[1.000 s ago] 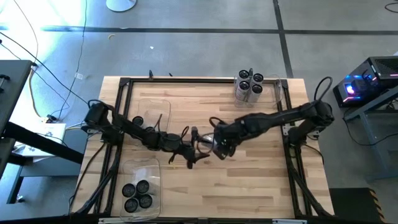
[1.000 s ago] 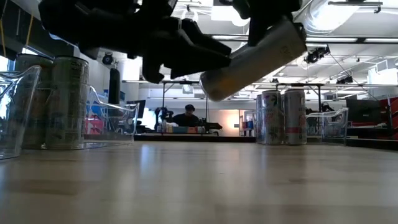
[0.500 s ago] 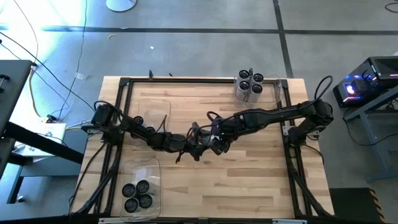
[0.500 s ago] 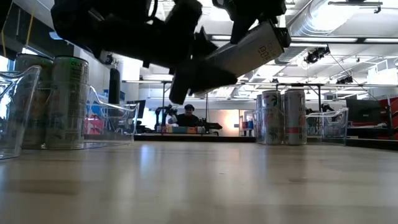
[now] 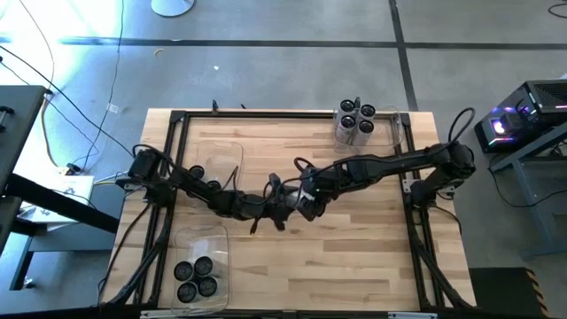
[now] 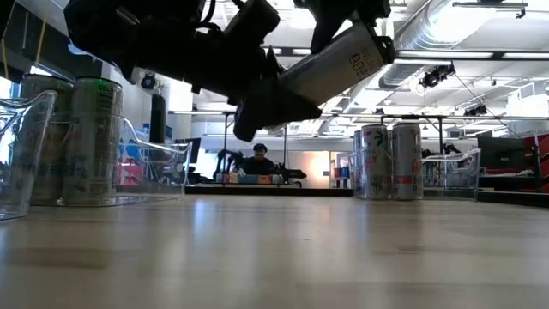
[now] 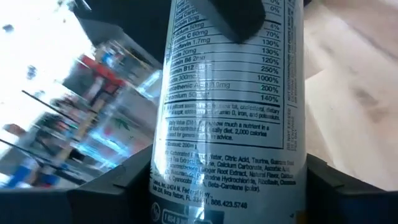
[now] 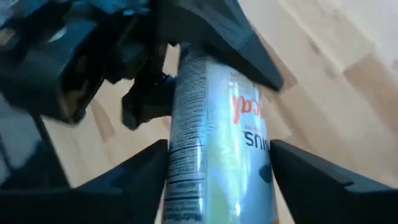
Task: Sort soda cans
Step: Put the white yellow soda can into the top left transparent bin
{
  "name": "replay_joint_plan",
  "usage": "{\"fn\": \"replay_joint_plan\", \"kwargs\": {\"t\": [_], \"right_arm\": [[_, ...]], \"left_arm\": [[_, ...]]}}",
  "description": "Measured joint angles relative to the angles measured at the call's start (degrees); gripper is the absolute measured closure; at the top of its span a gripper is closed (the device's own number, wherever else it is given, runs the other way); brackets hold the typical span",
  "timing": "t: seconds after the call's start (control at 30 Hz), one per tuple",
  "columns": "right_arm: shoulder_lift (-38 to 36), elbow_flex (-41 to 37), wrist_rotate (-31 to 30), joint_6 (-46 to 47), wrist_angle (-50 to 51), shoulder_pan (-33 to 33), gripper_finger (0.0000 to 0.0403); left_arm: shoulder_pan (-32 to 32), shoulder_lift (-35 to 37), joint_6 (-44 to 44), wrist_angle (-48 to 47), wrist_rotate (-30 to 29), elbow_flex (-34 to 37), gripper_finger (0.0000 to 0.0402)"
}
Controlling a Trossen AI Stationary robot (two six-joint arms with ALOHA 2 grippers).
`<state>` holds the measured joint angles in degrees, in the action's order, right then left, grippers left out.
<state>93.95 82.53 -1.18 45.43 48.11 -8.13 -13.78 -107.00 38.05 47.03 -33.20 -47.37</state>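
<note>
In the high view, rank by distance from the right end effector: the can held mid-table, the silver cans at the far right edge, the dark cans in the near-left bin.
1. Held can, mid-table at the right end effector.
2. Silver cans, far right edge.
3. Dark cans, near-left bin.

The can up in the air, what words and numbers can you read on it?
On the can, left wrist view:
"Vitamin C 60mg"
"1000%"
"200%"
"140%"
"2,000 calorie diet"
"Citric Acid, Taurine"
"Beta-Carotene (color)"
Remaining fine print and the red lettering: too blurred.
Standing cans: print too small.
</note>
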Motion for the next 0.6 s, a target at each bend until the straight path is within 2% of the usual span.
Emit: {"fn": "replay_joint_plan", "kwargs": {"t": [0.07, 0.17, 0.27, 0.33, 0.47, 0.6], "right_arm": [[-0.02, 0.08, -1.71, -3.56, -0.11, -0.34, 0.0121], [-1.09, 0.06, -4.81, -7.55, 0.3, -1.5, 0.0096], [-4.43, 0.06, -11.02, -9.69, 0.97, -3.69, 0.0091], [-6.95, 0.06, -17.61, -10.03, 2.04, -6.07, 0.009], [-11.11, -0.59, -30.51, -13.02, 2.48, -13.12, 0.0088], [-12.13, -5.84, -32.88, -21.2, -4.58, -20.73, 0.0088]], "left_arm": [[-0.13, 0.58, -4.39, -1.98, 1.82, 0.15, 0.016], [0.73, 1.71, -9.59, -2.17, 7.57, 2.73, 0.016], [2.41, 3.87, -14.34, -0.08, 12.15, 6.36, 0.016], [3.67, 5.96, -17.05, 2.91, 14.58, 8.81, 0.016], [5.9, 12.1, -23.26, 5.74, 24.43, 11.95, 0.016], [6.36, 19.0, -29.46, 5.2, 32.55, 12.2, 0.016]]}}
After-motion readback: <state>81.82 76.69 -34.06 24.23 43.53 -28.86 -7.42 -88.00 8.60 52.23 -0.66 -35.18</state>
